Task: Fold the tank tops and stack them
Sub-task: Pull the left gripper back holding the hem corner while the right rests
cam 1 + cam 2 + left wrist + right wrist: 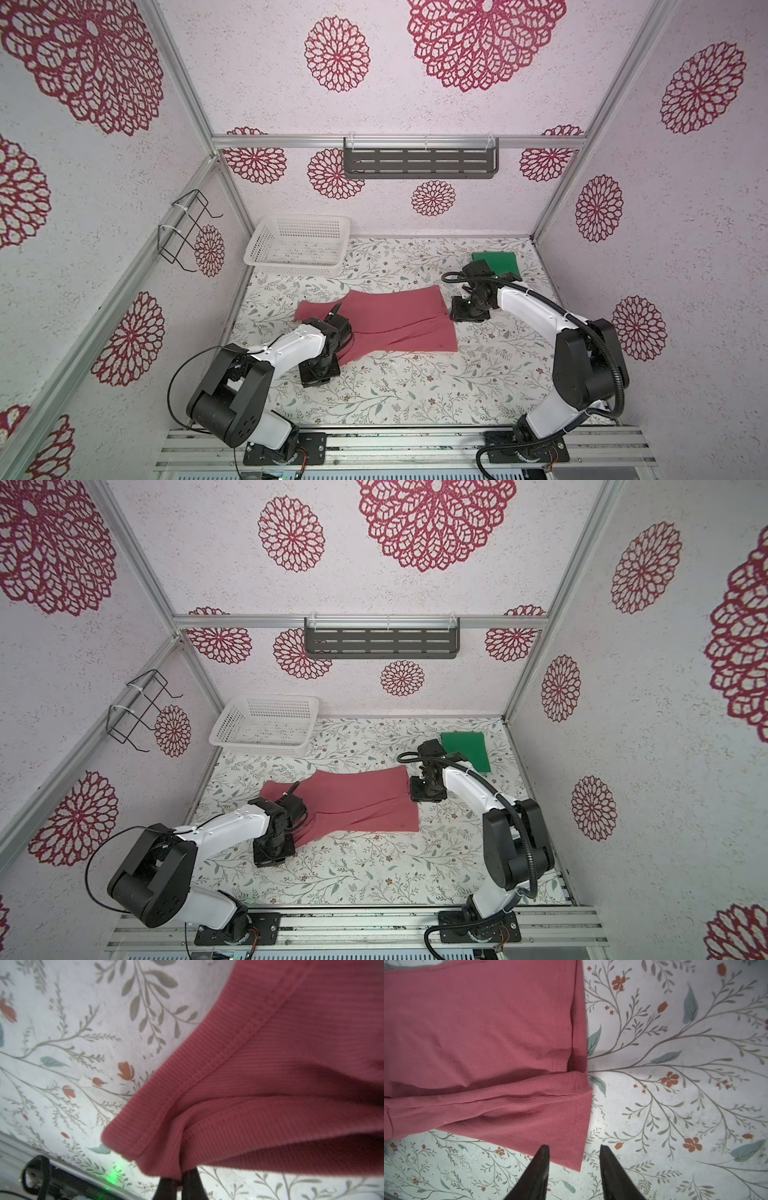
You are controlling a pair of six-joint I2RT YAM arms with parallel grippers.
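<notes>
Left end effector [182, 1186]: jaws together, pinched on a stitched edge of the rose-red top [399, 316]; probably a strap end, though cloth crowds the wrist view
Right end effector [573, 1147]: jaws apart, holding nothing, poised just above the hem corner of the same top
Rose-red top: spread on the desk [415, 386] between the two end effectors, wrinkled, with a long crease running towards the right one
Green top [496, 261]: already folded, lying just beyond the right end effector, apart from the red one
Step, as I judge it: taking hold of both ends for a fold
Risk, one-sided pull: if the left lifts before the right closes, the cloth would drag and bunch
Risk, thin pinch: only a narrow edge is caught, so it could slip free
Risk, single layer: the right may catch one hem layer only, leaving the fold crooked
</notes>
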